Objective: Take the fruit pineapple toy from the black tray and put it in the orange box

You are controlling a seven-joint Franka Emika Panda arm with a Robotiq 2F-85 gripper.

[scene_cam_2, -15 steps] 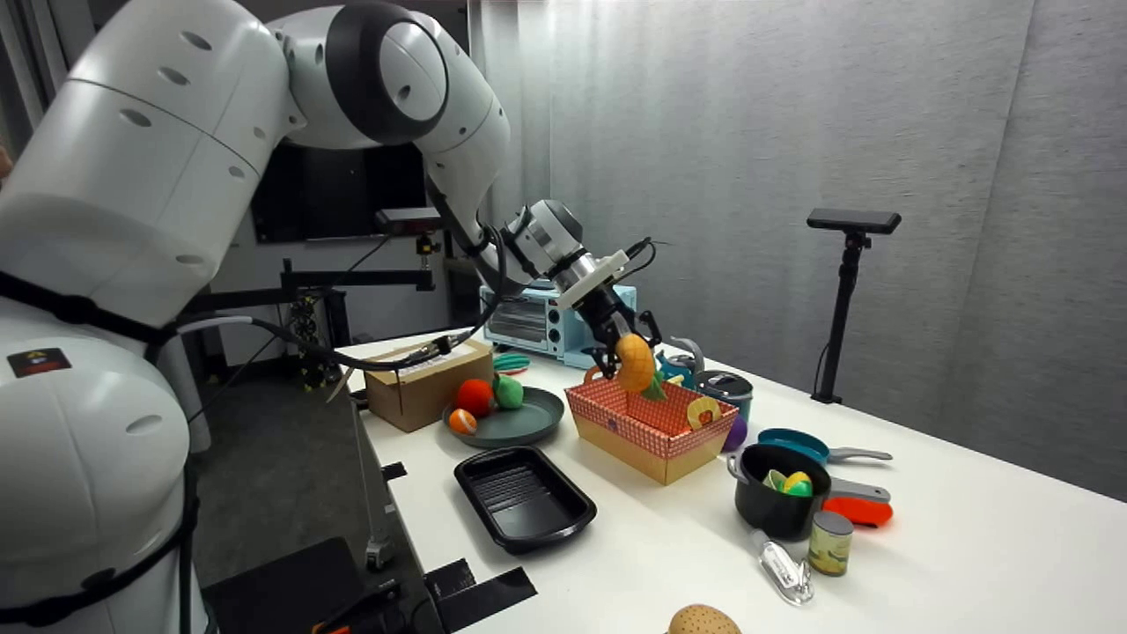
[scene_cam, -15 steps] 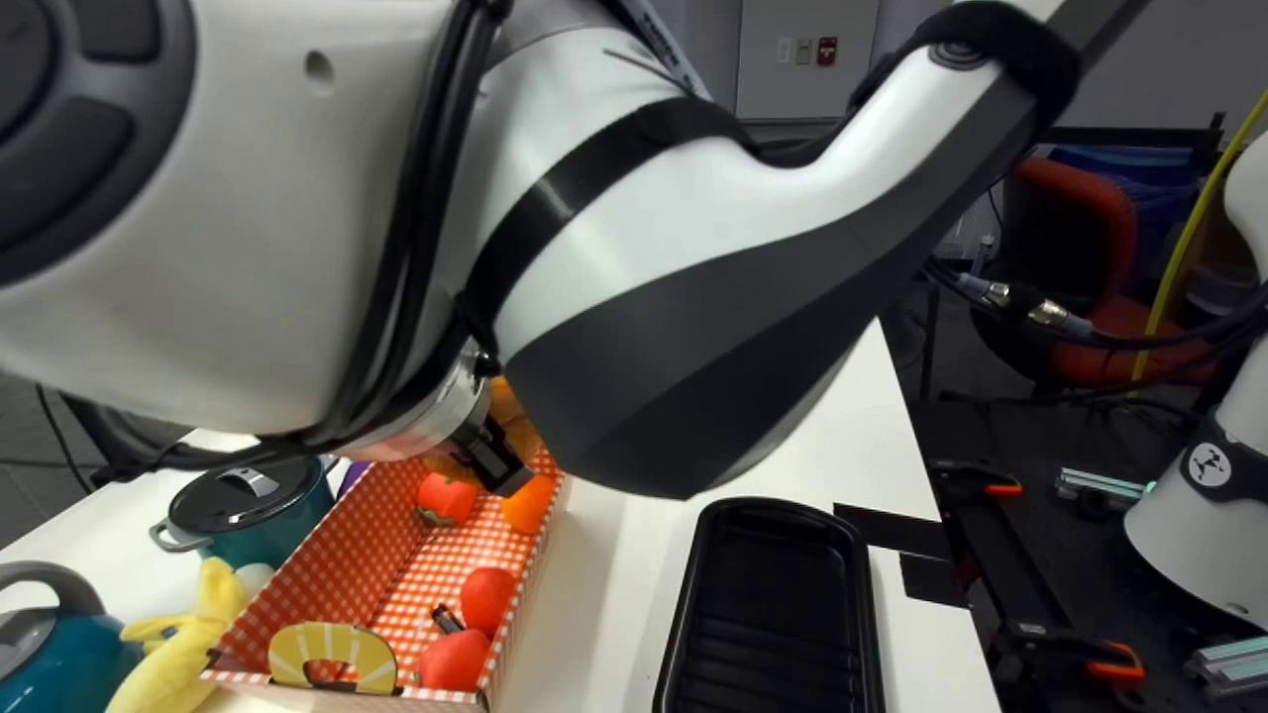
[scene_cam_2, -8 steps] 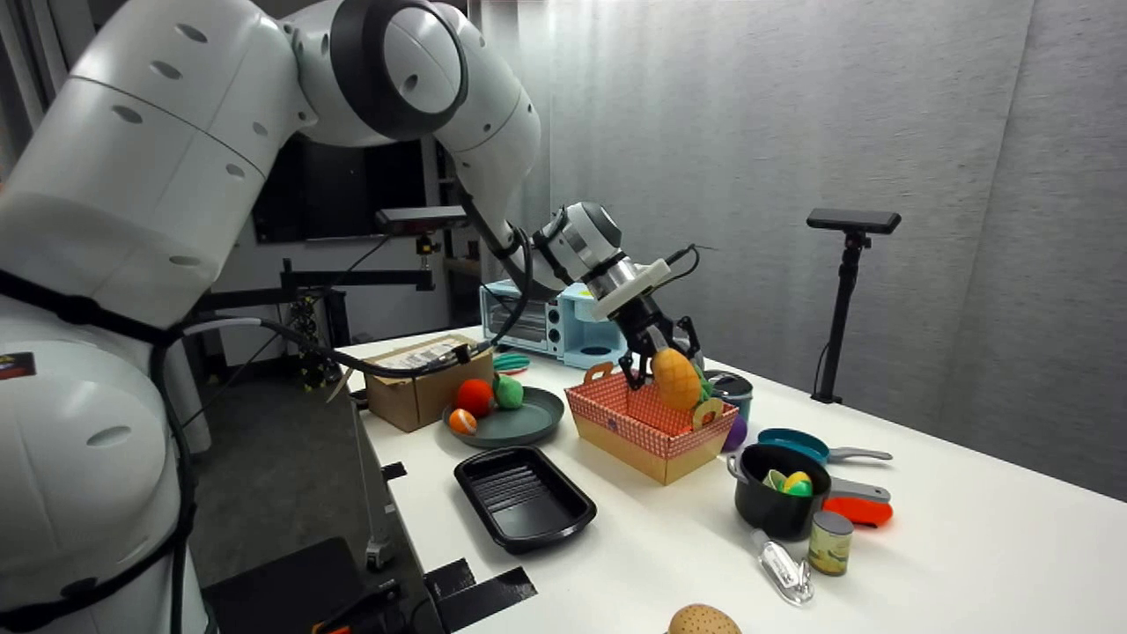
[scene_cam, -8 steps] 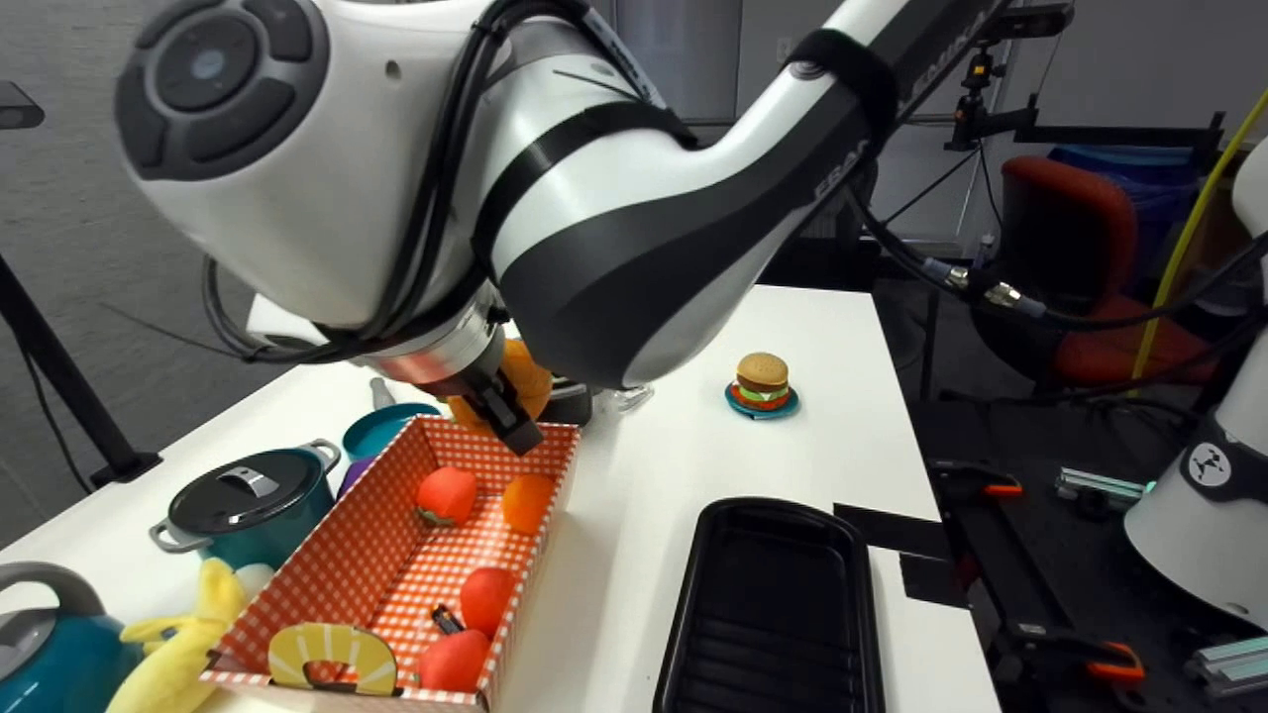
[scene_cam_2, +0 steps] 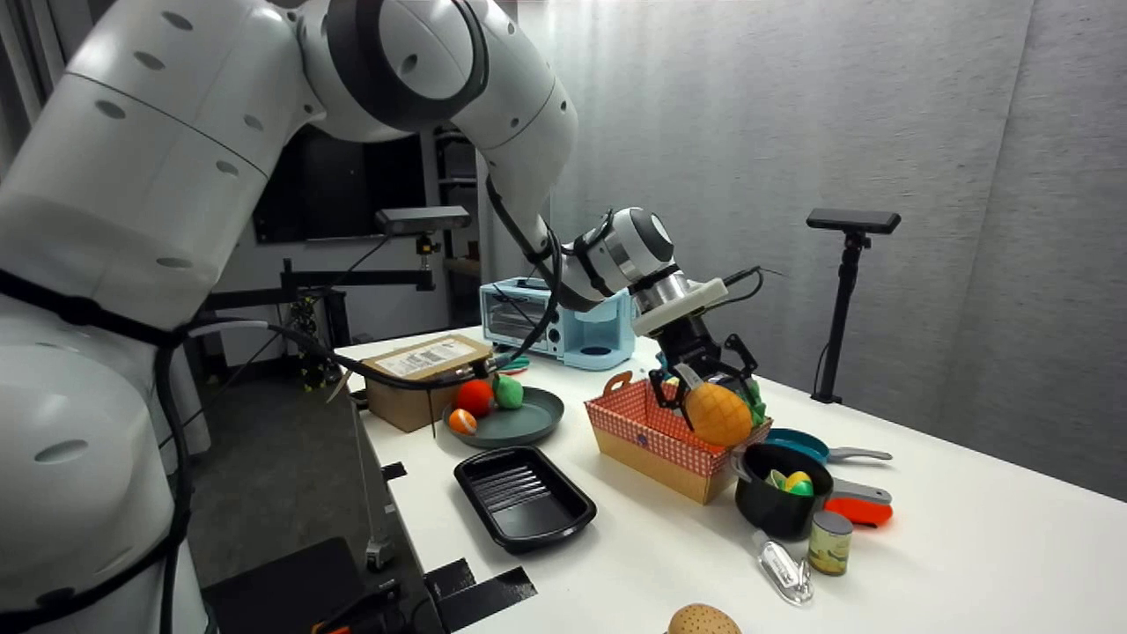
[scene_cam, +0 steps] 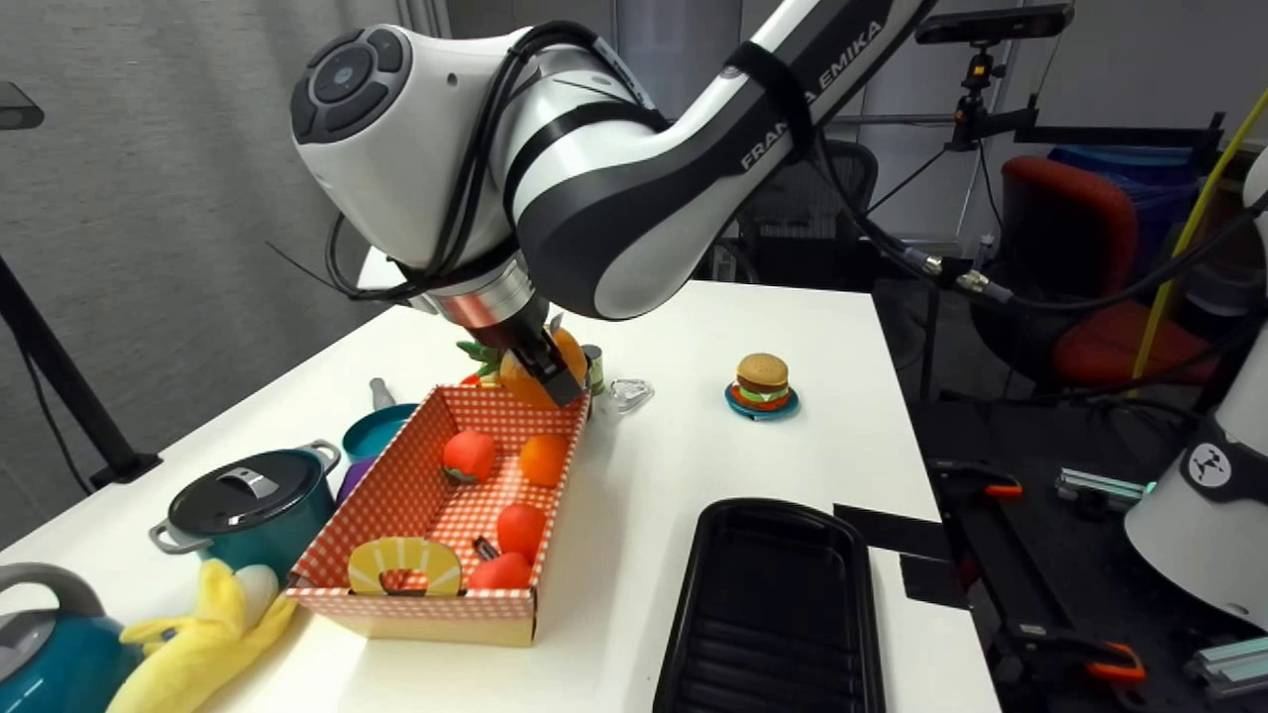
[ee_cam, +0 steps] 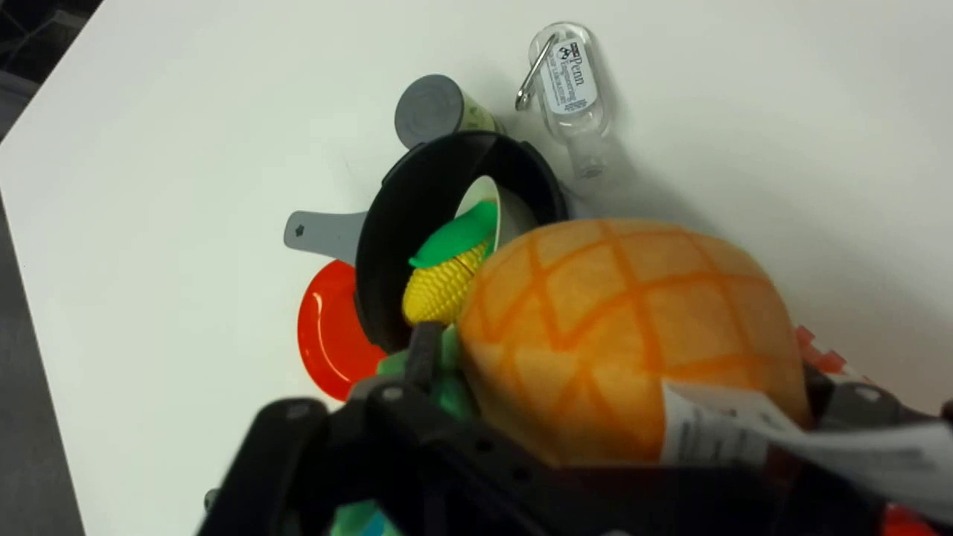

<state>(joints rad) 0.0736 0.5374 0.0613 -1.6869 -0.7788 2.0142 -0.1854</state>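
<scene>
Gripping the pineapple toy (ee_cam: 629, 327) on either side of its body, the claw (scene_cam_2: 715, 403) stands clamped at the end of the orange box (scene_cam: 391, 500) nearest the black pot (scene_cam_2: 770, 511). The toy is at that end wall; whether it touches the rim cannot be told. The black tray (scene_cam: 783, 574) lies well apart on the counter (scene_cam: 693, 446); removal is judged complete, placement outstanding. Release here could land the toy on the rim, in the pot or on the counter, the cause being its position at the box's edge rather than over the middle. Travel toward the pot, should the toy bear on the wall, could shove the box along. A red toy fruit (scene_cam: 469, 456) and an orange ball (scene_cam: 544, 459) inside could deflect it on landing. The paper label (ee_cam: 715, 432), overlapping the claw in the wrist view, may catch at opening.
</scene>
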